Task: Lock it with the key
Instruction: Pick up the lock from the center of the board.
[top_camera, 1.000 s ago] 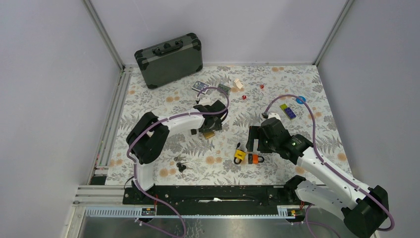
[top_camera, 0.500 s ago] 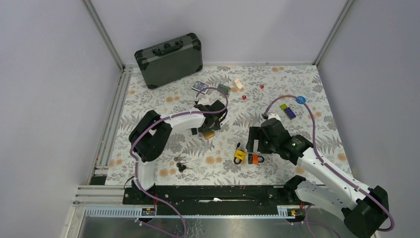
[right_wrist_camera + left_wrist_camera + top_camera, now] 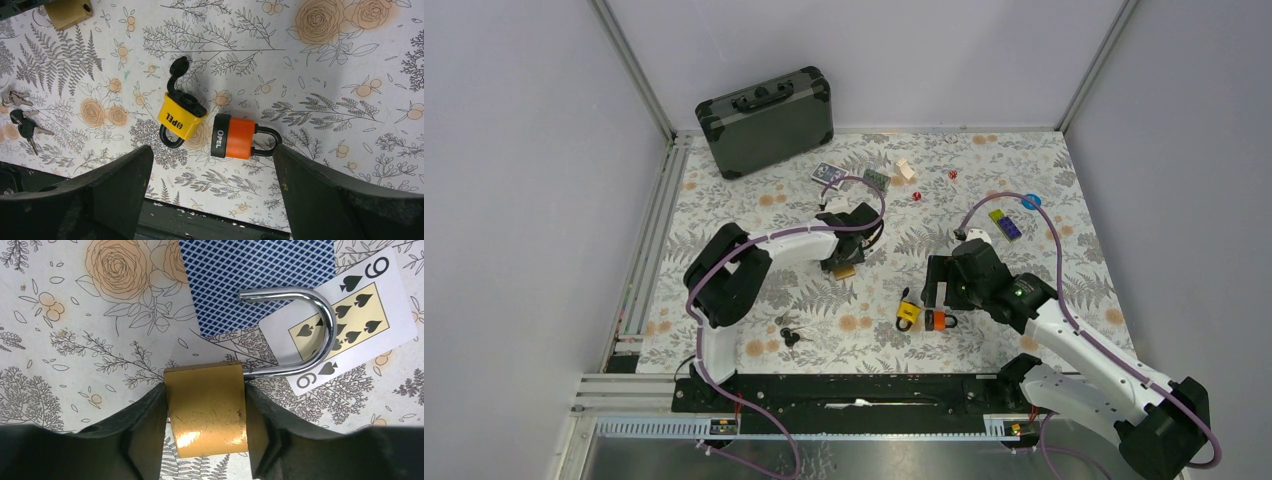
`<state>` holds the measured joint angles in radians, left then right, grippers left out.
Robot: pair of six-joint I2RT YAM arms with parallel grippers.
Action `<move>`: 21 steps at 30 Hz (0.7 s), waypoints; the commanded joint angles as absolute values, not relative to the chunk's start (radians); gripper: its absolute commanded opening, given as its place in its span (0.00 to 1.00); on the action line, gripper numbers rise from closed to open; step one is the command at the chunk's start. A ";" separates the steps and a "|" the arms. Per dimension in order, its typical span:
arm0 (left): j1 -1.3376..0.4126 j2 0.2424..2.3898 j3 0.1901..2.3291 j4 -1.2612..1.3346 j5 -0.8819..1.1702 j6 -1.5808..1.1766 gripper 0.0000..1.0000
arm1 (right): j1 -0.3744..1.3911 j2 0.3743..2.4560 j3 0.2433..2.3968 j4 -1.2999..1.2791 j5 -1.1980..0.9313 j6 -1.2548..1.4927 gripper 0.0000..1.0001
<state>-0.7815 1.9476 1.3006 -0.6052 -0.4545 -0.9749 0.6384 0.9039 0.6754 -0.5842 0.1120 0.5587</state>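
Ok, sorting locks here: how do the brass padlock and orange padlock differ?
The brass padlock has its steel shackle swung open; the orange padlock has its black shackle closed. The left end effector pinches the brass one; the orange one lies free. Both rest on the floral cloth.

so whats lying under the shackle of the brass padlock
Under the open shackle lie a face-up nine of spades and the corner of a blue-backed card. What lies beneath the brass padlock body is covered.
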 commanded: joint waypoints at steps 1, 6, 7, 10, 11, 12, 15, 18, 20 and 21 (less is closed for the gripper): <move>-0.779 1.934 1.254 -0.587 -0.440 -0.960 0.42 | 0.632 0.887 0.676 -0.568 0.118 0.568 0.97; -0.779 1.899 1.217 -0.568 -0.437 -0.942 0.14 | 0.633 0.888 0.678 -0.568 0.120 0.567 0.97; -0.778 1.889 1.211 -0.568 -0.438 -0.936 0.08 | 0.634 0.888 0.678 -0.569 0.122 0.568 0.97; -0.779 1.843 1.188 -0.566 -0.436 -0.910 0.00 | 0.633 0.879 0.684 -0.567 0.124 0.561 0.97; -0.779 1.818 1.174 -0.563 -0.436 -0.902 0.00 | 0.633 0.875 0.686 -0.567 0.125 0.556 0.97; -0.778 1.791 1.160 -0.557 -0.437 -0.894 0.00 | 0.632 0.868 0.688 -0.563 0.124 0.554 0.97; -0.779 1.703 1.112 -0.528 -0.425 -0.860 0.00 | 0.632 0.837 0.691 -0.546 0.114 0.542 0.97; -0.778 1.609 1.069 -0.504 -0.389 -0.819 0.00 | 0.632 0.801 0.689 -0.503 0.072 0.533 0.98; -0.779 1.547 1.039 -0.497 -0.357 -0.796 0.00 | 0.633 0.774 0.682 -0.453 0.022 0.522 0.98; -0.779 1.513 1.019 -0.490 -0.341 -0.787 0.00 | 0.633 0.764 0.674 -0.426 -0.007 0.516 0.97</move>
